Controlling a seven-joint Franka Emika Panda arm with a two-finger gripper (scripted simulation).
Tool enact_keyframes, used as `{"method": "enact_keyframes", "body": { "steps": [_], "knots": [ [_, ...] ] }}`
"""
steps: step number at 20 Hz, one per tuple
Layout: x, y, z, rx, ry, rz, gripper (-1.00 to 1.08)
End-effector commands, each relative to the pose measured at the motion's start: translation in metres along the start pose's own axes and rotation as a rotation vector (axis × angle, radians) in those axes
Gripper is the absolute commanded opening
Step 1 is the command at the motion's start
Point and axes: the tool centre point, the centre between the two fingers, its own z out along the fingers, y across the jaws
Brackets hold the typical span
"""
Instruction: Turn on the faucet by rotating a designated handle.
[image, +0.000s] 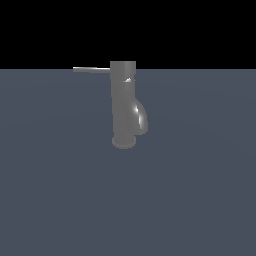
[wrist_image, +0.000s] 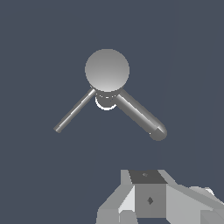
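Observation:
The faucet (image: 123, 105) is a glossy dark grey upright cylinder on a round base, with a bulging spout (image: 140, 117) low on the exterior view's right. Its handle (image: 91, 69), a thin straight rod, sticks out level from the top cap toward the exterior view's left. The wrist view looks straight down on the faucet's round cap (wrist_image: 107, 70), with the slim handle (wrist_image: 73, 111) and the thick spout (wrist_image: 140, 114) splaying out from it. My gripper (wrist_image: 148, 192) shows only in the wrist view, well above and off to the side of the faucet. Its fingers look pressed together with nothing between them.
The faucet stands alone on a flat blue-grey surface (image: 60, 200) that fills the lower part of the exterior view. Behind it is plain black. The arm does not appear in the exterior view.

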Motion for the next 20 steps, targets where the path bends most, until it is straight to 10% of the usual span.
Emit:
{"method": "enact_keyframes", "body": {
  "steps": [1, 20],
  "knots": [
    [0.006, -0.013, 0.009, 0.002, -0.003, 0.057, -1.00],
    [0.044, -0.103, 0.096, 0.016, -0.046, 0.481, -1.00]
  ]
}}
